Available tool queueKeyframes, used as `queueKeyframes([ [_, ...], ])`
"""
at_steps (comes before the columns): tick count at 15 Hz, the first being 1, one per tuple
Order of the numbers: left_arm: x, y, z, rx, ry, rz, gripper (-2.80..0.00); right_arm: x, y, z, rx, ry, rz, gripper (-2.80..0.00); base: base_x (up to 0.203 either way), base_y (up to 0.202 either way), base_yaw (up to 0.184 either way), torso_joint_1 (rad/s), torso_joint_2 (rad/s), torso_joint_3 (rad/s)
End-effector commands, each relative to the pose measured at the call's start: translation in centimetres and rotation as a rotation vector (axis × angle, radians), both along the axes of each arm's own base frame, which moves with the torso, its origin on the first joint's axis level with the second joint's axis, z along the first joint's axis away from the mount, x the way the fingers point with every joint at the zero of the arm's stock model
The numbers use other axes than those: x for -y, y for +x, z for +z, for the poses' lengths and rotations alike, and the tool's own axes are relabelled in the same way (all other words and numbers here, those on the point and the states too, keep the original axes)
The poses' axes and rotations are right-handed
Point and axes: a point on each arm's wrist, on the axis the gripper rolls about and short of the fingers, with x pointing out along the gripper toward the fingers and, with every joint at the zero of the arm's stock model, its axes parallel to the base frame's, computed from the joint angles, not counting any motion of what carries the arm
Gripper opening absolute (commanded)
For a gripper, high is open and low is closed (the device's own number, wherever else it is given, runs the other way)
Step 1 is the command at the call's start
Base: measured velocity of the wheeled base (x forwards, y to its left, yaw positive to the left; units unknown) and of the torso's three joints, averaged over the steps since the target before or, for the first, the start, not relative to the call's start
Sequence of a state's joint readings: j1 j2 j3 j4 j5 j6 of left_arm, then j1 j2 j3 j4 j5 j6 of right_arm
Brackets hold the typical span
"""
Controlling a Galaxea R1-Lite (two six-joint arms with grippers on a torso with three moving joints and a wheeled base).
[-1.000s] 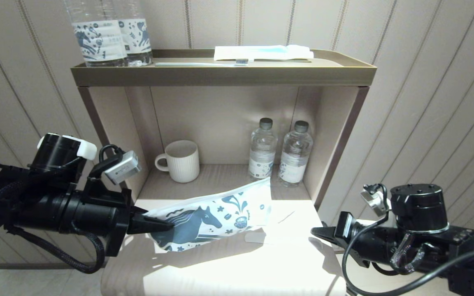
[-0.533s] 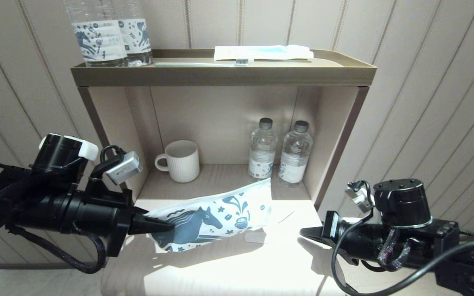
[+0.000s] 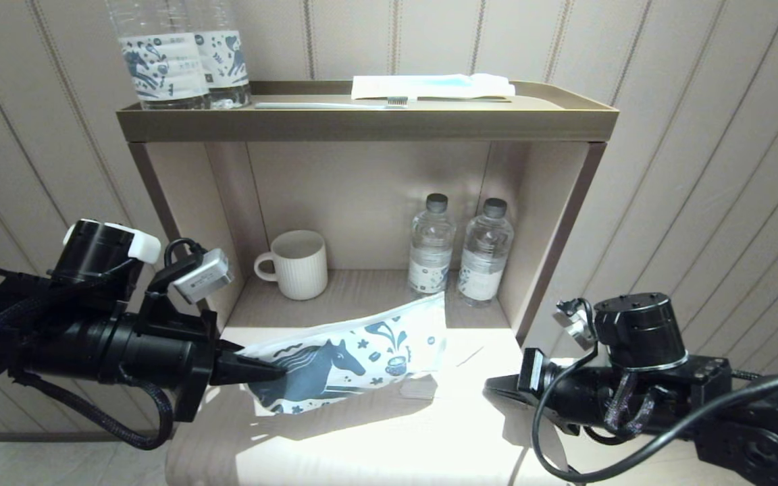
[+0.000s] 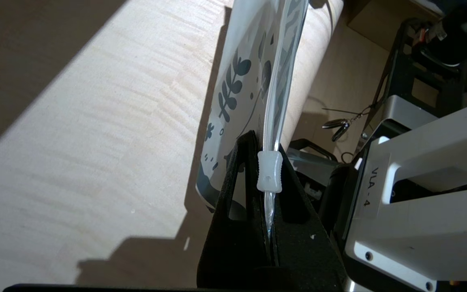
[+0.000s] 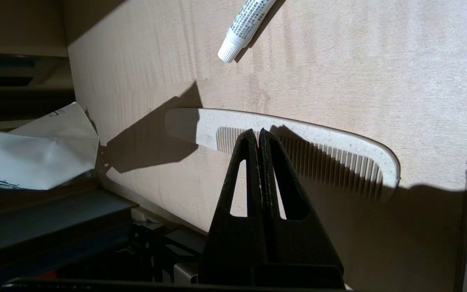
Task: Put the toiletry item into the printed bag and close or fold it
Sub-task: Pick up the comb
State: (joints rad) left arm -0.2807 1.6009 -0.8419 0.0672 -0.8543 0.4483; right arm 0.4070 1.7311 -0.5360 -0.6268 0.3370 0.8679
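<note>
Biggest thing first: tan shelf unit [image 3: 362, 125] against the striped wall, with a sunlit wooden tabletop [image 3: 375, 439] in front of it.

Left arm coming in from the left side, left gripper [image 3: 274, 370] pinched tight on the end of the printed bag [image 3: 355, 358], right at the zip edge. Holding the bag up off the tabletop on a slant, far end raised toward the lower shelf. Horse print facing the head camera.

Right arm low on the right side, right gripper [image 3: 494, 385] closed up with nothing in it, pointing in over the tabletop, well apart from the bag.

Two large labelled water bottles [image 3: 179, 61] on the top shelf at the left, two smaller bottles [image 3: 460, 250] side by side in the lower compartment at the right, ribbed white mug [image 3: 298, 264] at the left of that same compartment.

White packet with a blue stripe [image 3: 429, 86] lying flat on the top shelf, toothbrush [image 3: 335, 104] just in front of it.

Toiletry item [image 5: 330, 140] – a white comb, going by the right wrist view – flat on the tabletop, outside the bag, teeth toward the right gripper. Closed tips lined up over the teeth near the comb's middle; touching or hovering, can't tell. Pretty much lost in the glare from the head camera.

Small white tube [image 5: 243, 24] on the tabletop a bit beyond the comb, cap end toward it.

Tiniest bit: clear zip slider [image 4: 269, 172] sitting right at the left gripper's tips – bag edge running through it and down between the closed jaws.
</note>
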Motion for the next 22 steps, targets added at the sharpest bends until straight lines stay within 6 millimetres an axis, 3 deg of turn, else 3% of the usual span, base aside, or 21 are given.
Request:
queueKeyframes([
  [1, 0.0, -0.02, 0.03, 0.002, -0.003, -0.005, -2.8, -0.05, 0.03, -0.15, -0.007, 0.003, 0.0, -2.8, 0.0, 0.0, 0.0, 0.0, 0.0, 0.0],
  [22, 0.04, 0.02, -0.04, -0.001, -0.002, -0.006, -2.8, 0.3, -0.03, -0.84, -0.032, -0.009, -0.012, -2.8, 0.0, 0.0, 0.0, 0.0, 0.0, 0.0],
])
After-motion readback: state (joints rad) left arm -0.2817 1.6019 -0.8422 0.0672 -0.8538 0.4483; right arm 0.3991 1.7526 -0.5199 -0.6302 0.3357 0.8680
